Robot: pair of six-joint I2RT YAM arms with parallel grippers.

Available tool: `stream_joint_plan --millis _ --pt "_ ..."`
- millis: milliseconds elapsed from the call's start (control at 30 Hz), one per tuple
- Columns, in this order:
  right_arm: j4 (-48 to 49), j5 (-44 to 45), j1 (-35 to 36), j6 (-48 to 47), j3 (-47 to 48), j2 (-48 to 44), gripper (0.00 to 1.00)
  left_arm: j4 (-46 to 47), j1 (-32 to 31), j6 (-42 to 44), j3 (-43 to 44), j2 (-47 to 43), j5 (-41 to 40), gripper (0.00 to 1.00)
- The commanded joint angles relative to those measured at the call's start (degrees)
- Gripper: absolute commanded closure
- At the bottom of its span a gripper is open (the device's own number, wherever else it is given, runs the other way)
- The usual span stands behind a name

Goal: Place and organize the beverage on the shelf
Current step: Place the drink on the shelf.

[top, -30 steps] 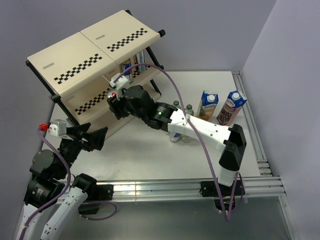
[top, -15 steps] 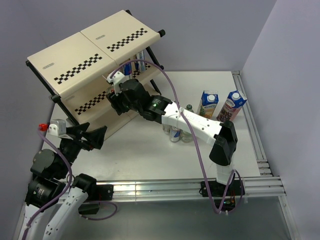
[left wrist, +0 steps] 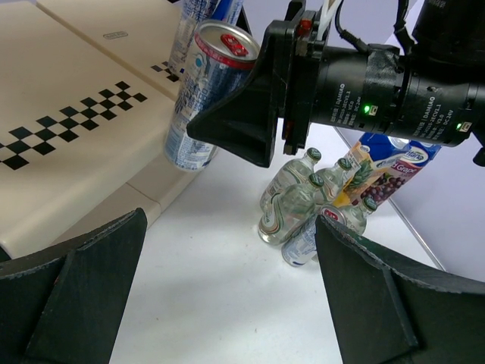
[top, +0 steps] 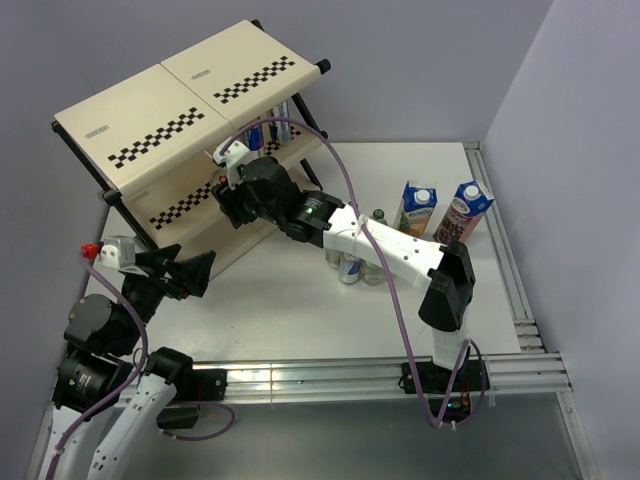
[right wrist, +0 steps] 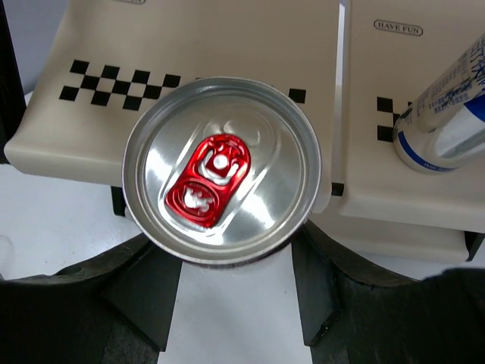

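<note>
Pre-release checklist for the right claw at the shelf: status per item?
1. Right claw gripping can: ok.
2. Can base seated on shelf tier: cannot tell.
3. Gap to neighbouring can: ok.
4. Left claw open, empty, off the shelf: ok.
5. Bottles standing upright: ok.

white table [top: 290, 310], pale lilac walls [top: 420, 70], aluminium rails [top: 330, 375] at table edges

"HAVE FUN" — oval label [right wrist: 397, 27], on shelf [right wrist: 212, 38] panel
</note>
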Motion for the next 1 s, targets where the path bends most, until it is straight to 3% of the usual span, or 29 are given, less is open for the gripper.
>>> stream_joint_plan --millis 0,600,967 --pt "11.58 0.36 -0.34 -0.01 0.47 -3.66 1.0 2.48 0.56 0.45 0.07 1.07 1.61 0.0" --pt "20.45 1.68 -0.43 -0.01 -5.6 -8.41 1.0 2.48 1.0 0.71 -0.02 1.6 2.23 0.01" --pt "18.52 1.94 -1.39 0.16 0.46 -3.58 1.0 2.39 1.08 0.71 0.07 0.98 2.23 0.01"
